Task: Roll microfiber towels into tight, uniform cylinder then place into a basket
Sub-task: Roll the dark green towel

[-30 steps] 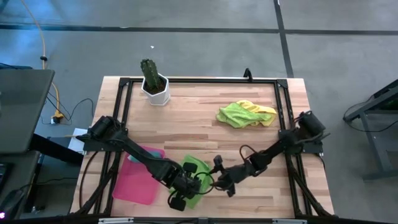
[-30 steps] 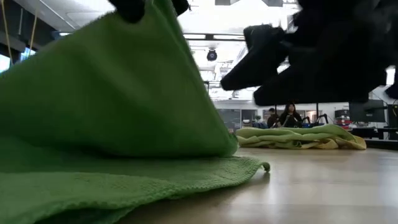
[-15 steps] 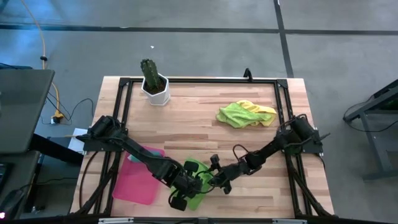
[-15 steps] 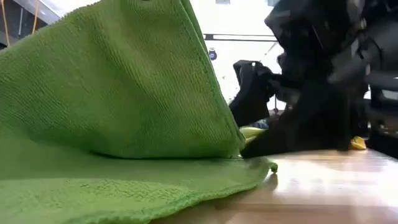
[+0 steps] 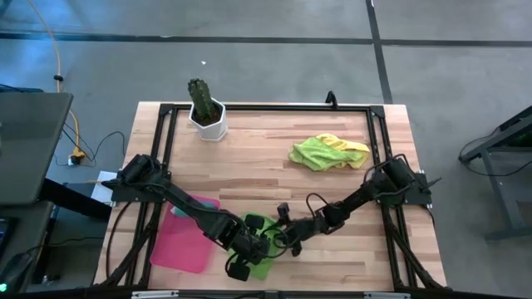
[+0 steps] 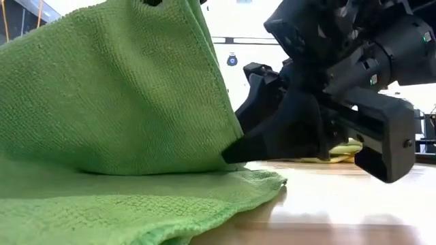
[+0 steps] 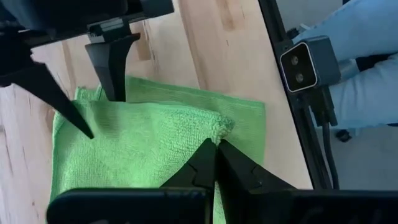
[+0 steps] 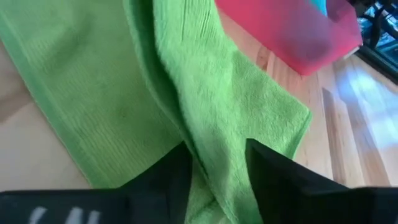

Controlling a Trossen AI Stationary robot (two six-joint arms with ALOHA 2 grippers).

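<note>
Green towel (image 5: 259, 237) at table's (image 5: 274, 158) near edge, beside pink basket (image 5: 184, 241), one fold lifted.
Left gripper (image 7: 216, 149) clenched on fold; right gripper (image 8: 214, 165) has moved in, fingers straddling towel edge, narrower than a second ago.

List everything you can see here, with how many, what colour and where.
green towel: one, green, table's front edge, part lifted
towel pile: one heap, lime and yellow, right rear of table
basket: one, pink-red, front left
cactus pot: one, white pot with green cactus, rear left
table: one, light wood
left gripper: shut on green towel's raised fold
right gripper: fingers astride green towel's edge
</note>
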